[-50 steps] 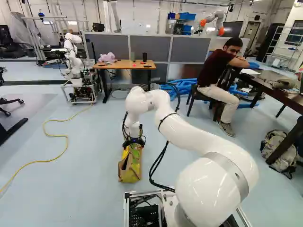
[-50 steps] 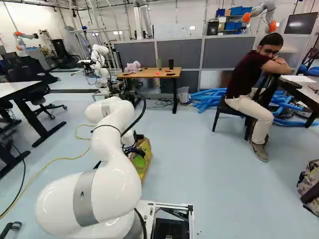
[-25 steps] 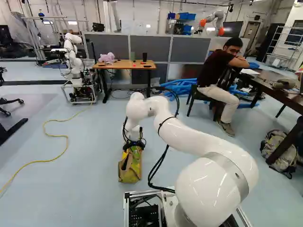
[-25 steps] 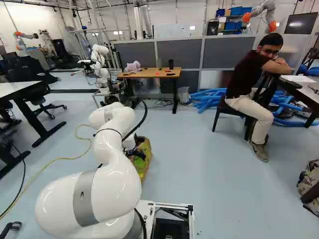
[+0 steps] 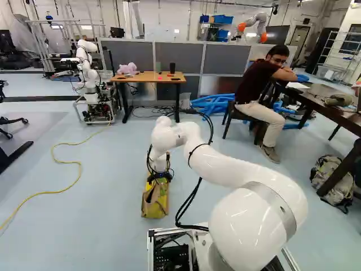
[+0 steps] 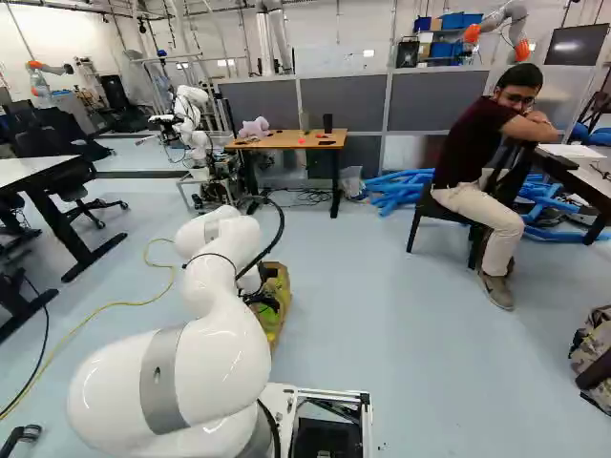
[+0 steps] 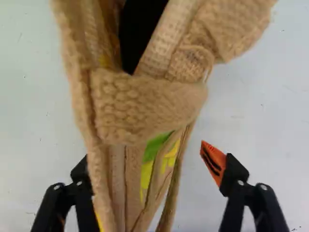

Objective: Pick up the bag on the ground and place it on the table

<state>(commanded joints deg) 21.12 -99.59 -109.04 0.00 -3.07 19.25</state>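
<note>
1. While the jute bag (image 5: pixel 154 202) stands on the floor (image 5: pixel 107 226) in the left base view, the pincer (image 5: pixel 159 177) is down at its top. Yellow cable (image 5: pixel 78 164) lies well apart from it. Farther back, wooden tabletop (image 5: pixel 135 79) holds a pink plush toy (image 5: pixel 127 68) and a dark cup (image 5: pixel 172 68).
2. Right base view: the arm (image 6: pixel 220 324) partly hides the bag; its yellow-green side shows just right of the arm. Camo backpack (image 6: pixel 594 358) at far right.
3. Wrist view: pincer (image 7: pixel 148 166) fingers apart, bag between. Orange pad (image 7: pixel 215 163) is clear of the bag; other finger partly hidden behind its edge, contact unclear. Tan woven band (image 7: pixel 145 104) crosses the bag ahead.
</note>
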